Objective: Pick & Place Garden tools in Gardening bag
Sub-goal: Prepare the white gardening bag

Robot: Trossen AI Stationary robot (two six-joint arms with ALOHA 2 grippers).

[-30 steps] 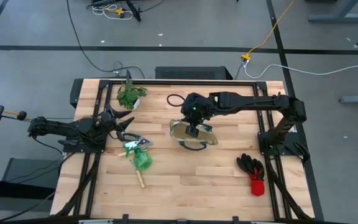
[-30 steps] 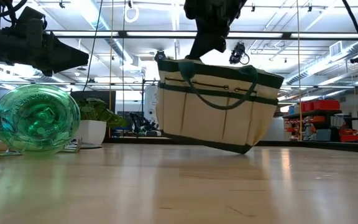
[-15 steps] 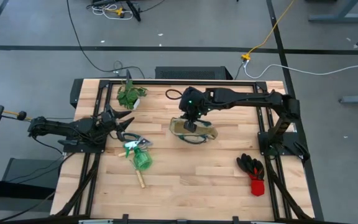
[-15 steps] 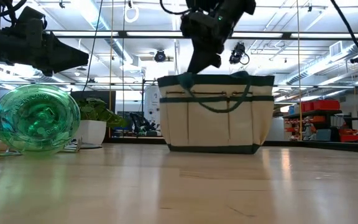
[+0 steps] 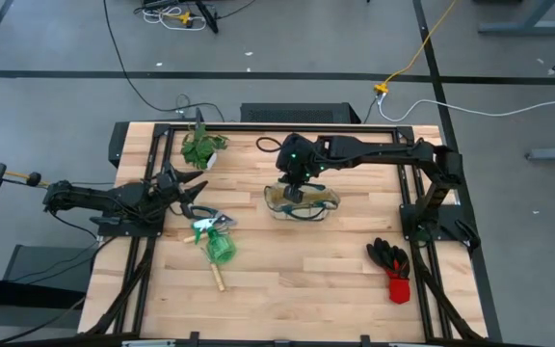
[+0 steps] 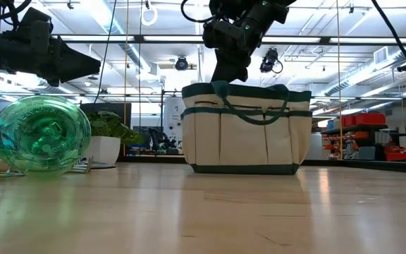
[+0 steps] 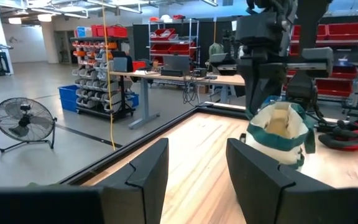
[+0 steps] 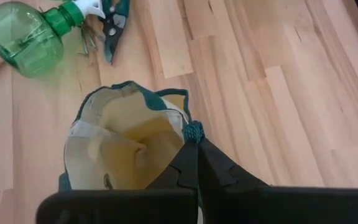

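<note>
The cream gardening bag (image 5: 303, 202) with dark green trim stands upright on its bottom at the table's middle, mouth open upward (image 8: 126, 146). My right gripper (image 8: 197, 142) is above the far side of it, shut on its rim (image 6: 222, 86). A green spray bottle (image 5: 221, 249), pruning shears (image 5: 210, 224) and a wooden handle (image 5: 218, 279) lie left of the bag. Black-and-red gloves (image 5: 391, 262) lie at the right. My left gripper (image 5: 198, 196) waits open near the left edge, level, holding nothing (image 7: 197, 168). My right gripper pinches the bag's green-trimmed rim (image 8: 193, 131) on the long far side between its two fingertips. The fingers (image 8: 184, 163) slant down from above and from the table's right. The bag stands upright on the table with its bottom (image 6: 244, 168) flat on the wood.
A small potted plant (image 5: 202, 147) stands at the far left of the table. Black frame rails (image 5: 258, 126) run along the table's edges. Bare wood lies between the bag and the gloves and along the near edge (image 5: 306, 289).
My right gripper has sunk and gone a little toward the far edge, still shut on the bag's rim. The bag was tilted with its bottom off the table; it now stands upright and flat on the wood.
</note>
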